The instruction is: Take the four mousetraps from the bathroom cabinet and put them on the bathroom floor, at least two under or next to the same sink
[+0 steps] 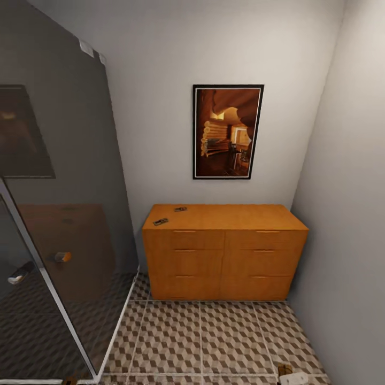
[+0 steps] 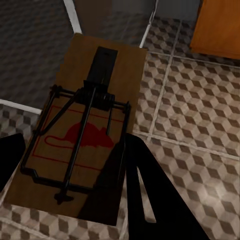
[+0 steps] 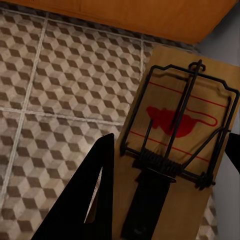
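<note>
Two mousetraps [image 1: 180,209] [image 1: 160,221] lie on the left part of the orange-brown cabinet's top [image 1: 240,216] in the head view. A third mousetrap [image 2: 82,125], a tan board with dark wire and a red mouse print, sits between the black fingers of my left gripper [image 2: 75,140], held above the cube-patterned bathroom floor [image 2: 200,115]. My right gripper [image 3: 172,135] is shut on another mousetrap [image 3: 185,120], close to the cabinet's base [image 3: 165,15] and the right wall.
A dark glass shower enclosure [image 1: 59,224] with a white frame fills the left side. A framed picture [image 1: 228,131] hangs above the cabinet. The right wall [image 1: 347,214] runs close beside the cabinet. Tiled floor [image 1: 214,342] lies open in front of the cabinet.
</note>
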{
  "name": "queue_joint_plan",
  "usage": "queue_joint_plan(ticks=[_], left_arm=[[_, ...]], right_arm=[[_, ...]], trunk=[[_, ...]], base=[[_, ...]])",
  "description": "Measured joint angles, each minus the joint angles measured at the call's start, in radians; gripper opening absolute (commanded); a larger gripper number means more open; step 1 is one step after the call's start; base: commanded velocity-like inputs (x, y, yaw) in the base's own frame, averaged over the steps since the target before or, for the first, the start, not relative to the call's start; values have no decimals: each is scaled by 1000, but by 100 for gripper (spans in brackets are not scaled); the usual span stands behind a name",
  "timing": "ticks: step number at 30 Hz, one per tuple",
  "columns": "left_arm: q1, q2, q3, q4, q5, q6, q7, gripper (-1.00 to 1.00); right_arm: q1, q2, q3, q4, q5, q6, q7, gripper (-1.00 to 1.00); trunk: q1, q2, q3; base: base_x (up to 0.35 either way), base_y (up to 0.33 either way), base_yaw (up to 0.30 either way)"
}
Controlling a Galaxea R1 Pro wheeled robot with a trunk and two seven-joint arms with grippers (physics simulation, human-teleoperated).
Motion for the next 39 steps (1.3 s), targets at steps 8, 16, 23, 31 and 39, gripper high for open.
queue_joint_plan(ticks=[8,16,23,31,39], left_arm=[[8,0,-1,-1,-1,-23,0,-100],[9,-3,-2,-2,0,-22,1,-100],[9,-4,-1,-2,-1,-22,0,-100],[9,-4,-1,-2,1,-21,1,-100],[9,-12,-3,-3,0,-20,-1,-100]], right_arm=[[-2,1,-1,-8,3,5,-5,-100],[-10,12,0,-41,4,7,-6,-100],[-10,13,1,-43,4,6,-4,-100],[-9,12,1,-42,2,4,-5,-100],[-9,11,2,-42,3,5,-4,-100]], trunk=[[0,0,-5],[0,1,-9],[0,1,-14],[0,1,-19],[0,2,-24]], base=[[0,0,297],[0,0,297],[0,0,297],[0,0,297],[0,0,296]])
